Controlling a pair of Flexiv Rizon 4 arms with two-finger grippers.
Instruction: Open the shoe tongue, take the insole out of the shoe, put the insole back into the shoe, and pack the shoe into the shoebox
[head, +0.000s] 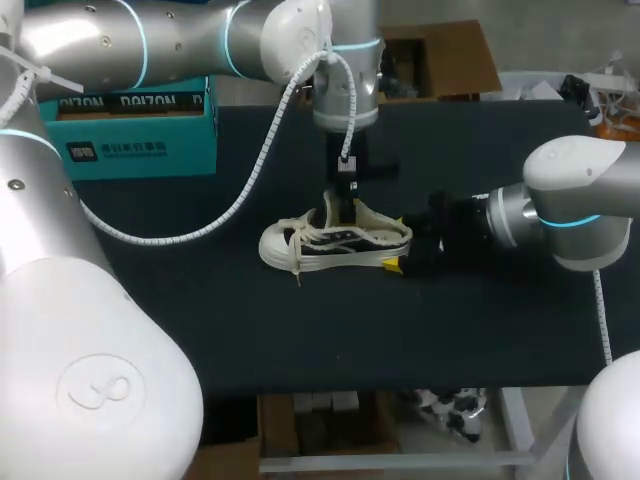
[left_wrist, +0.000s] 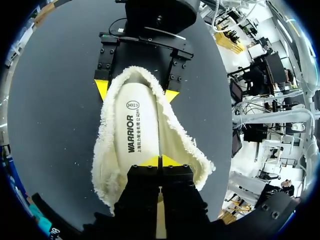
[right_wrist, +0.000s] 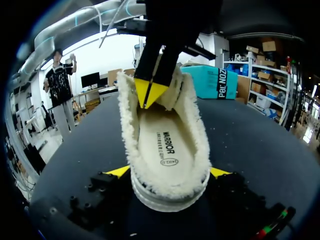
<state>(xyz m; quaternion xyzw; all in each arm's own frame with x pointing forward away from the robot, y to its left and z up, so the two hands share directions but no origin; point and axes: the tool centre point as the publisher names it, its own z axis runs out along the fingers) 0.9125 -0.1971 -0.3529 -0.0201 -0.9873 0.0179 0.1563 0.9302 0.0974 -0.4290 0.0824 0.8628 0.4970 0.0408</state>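
A cream low-top shoe (head: 335, 245) with a fleece lining (left_wrist: 112, 165) lies on its sole mid-table, toe to the left. Its printed insole (left_wrist: 135, 130) lies flat inside, also seen from the heel end (right_wrist: 165, 145). My left gripper (head: 345, 212) comes straight down into the shoe's opening, its yellow tips together (left_wrist: 160, 161), shut on nothing. My right gripper (head: 400, 262) comes in level from the right. It straddles the heel (right_wrist: 169, 172), with a wide-set finger pressed against each side of the shoe.
A teal shoebox (head: 135, 135) stands at the back left of the black table (head: 250, 340); it also shows beyond the shoe in the right wrist view (right_wrist: 212, 82). A white coiled cable (head: 250, 180) hangs from my left arm over the table.
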